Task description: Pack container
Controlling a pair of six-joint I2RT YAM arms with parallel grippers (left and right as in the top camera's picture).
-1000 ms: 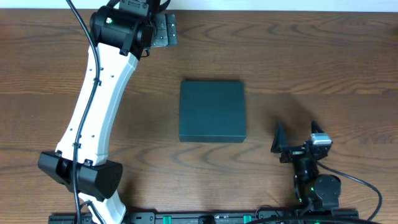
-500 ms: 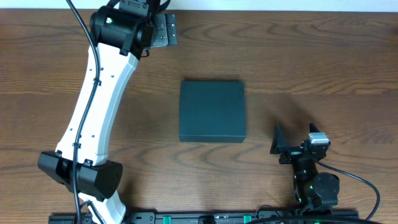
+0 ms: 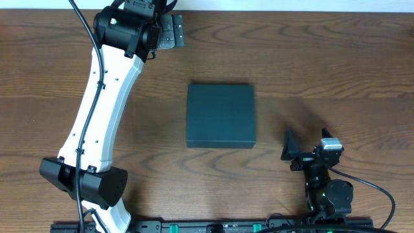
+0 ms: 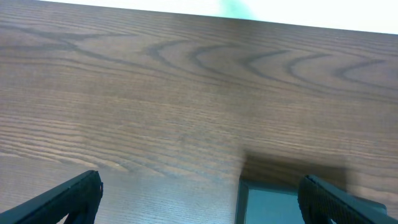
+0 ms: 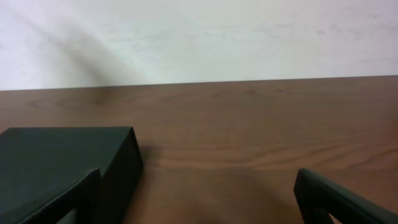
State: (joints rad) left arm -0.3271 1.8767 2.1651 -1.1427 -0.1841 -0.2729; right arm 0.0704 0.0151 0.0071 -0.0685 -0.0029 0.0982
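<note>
My left arm [image 3: 97, 103] is a long white shell capped by black joints, with a black cable [image 3: 82, 21] tied along it and a grey screwed plate [image 3: 169, 31] at its wrist. My right arm [image 3: 326, 191] is black, with a pale block [image 3: 332, 145], a green light [image 3: 321, 194] and matte black tapered fingers [image 5: 336, 199].
</note>
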